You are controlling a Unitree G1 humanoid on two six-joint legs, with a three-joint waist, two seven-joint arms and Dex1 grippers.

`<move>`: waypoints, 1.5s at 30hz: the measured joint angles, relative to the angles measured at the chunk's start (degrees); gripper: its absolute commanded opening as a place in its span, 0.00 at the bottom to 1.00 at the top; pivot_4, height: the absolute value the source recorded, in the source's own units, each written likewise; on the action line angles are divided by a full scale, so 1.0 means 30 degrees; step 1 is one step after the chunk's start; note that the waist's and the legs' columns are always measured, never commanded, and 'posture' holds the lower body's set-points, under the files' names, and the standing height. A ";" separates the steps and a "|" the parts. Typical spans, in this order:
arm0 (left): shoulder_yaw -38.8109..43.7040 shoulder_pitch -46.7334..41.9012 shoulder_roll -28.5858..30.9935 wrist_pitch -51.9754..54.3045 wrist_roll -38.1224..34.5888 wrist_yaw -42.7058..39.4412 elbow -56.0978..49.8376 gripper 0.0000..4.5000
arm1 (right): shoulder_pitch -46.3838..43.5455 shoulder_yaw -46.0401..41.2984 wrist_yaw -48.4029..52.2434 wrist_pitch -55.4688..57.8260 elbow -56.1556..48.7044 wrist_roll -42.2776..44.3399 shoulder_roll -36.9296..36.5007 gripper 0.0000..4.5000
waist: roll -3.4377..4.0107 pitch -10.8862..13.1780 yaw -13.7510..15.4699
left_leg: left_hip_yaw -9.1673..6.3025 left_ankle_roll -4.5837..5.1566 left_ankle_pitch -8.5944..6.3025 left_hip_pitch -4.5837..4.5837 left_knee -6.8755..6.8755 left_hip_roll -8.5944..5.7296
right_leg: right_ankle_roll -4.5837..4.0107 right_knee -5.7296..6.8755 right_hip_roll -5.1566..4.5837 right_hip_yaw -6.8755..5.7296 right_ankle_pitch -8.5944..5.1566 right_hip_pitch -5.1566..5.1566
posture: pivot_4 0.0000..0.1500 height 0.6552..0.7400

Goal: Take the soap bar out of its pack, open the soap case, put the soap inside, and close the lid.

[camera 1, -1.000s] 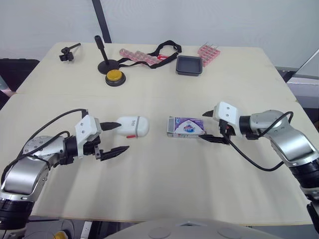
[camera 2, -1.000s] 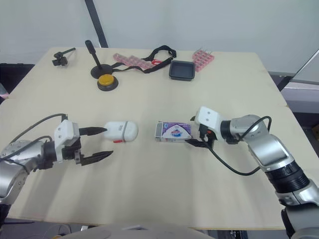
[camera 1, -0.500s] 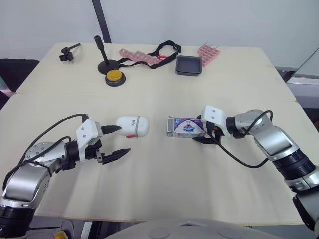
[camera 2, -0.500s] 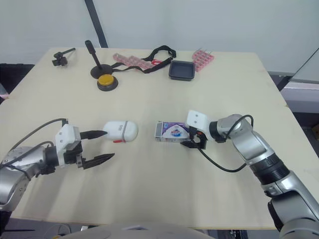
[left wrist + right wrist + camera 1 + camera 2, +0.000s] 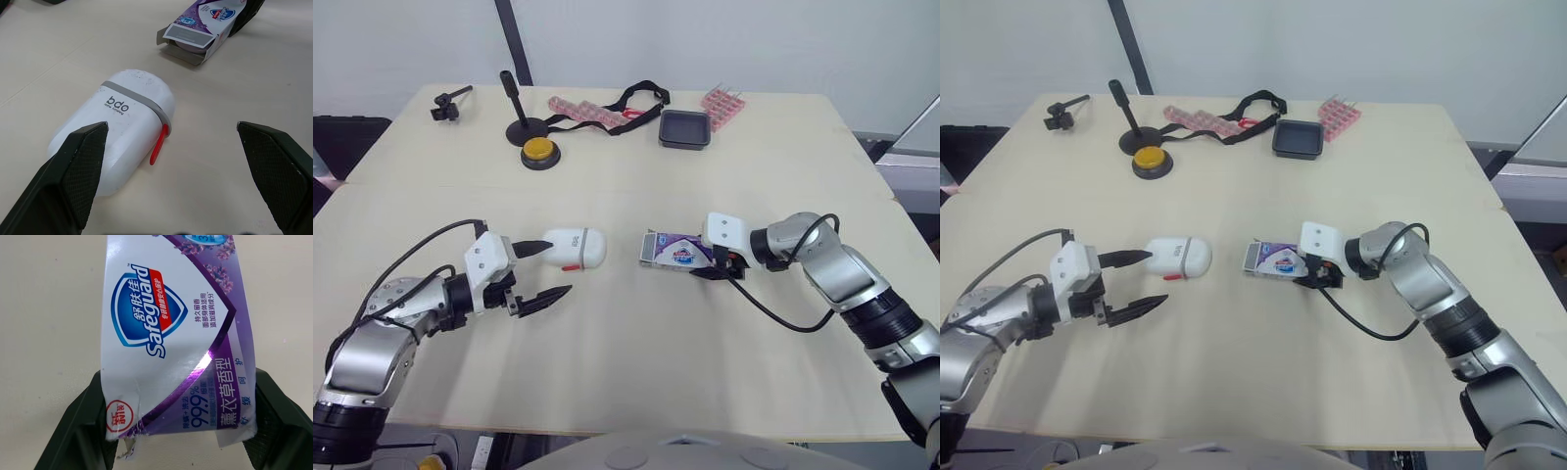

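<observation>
Risk: my right tool [image 5: 703,257] clamps the pack [image 5: 671,250], left tool [image 5: 558,266] wide; if I squeeze harder it crushes shut.

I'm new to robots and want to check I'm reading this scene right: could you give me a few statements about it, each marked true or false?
1. The soap pack lies flat on the table, one end flap open. True.
2. The white soap case has its lid open. False: the lid is shut.
3. The right jaws stand either side of the soap pack's end. True.
4. The left jaws are clamped on the soap case. False: they stand wide open, gripping nothing.
5. The black tray sits right beside the soap pack. False: it is at the table's far side.
</observation>
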 measured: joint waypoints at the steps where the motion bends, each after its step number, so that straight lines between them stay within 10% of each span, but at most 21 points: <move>1: 0.0000 -0.0001 0.0000 -0.0035 0.0064 0.0011 0.0052 1.00 | -0.0007 0.0000 0.0018 -0.0044 0.0026 -0.0025 0.0000 0.68 | -0.0001 -0.0002 0.0004 | 0.0001 0.0000 0.0000 -0.0001 0.0002 0.0000 | -0.0001 0.0000 0.0000 0.0000 0.0000 0.0000 | 1.00 0.99; 45: -0.1189 -0.2600 0.0165 -0.0508 0.0879 -0.0508 0.1707 1.00 | -0.2078 0.0424 0.4252 0.4926 -0.5233 -0.0716 -0.6551 0.68 | 0.0024 0.0012 0.0049 | 0.0002 0.0014 0.0008 -0.0033 0.0028 0.0007 | -0.0004 0.0040 0.0008 0.0008 0.0000 -0.0056 | 1.00 0.99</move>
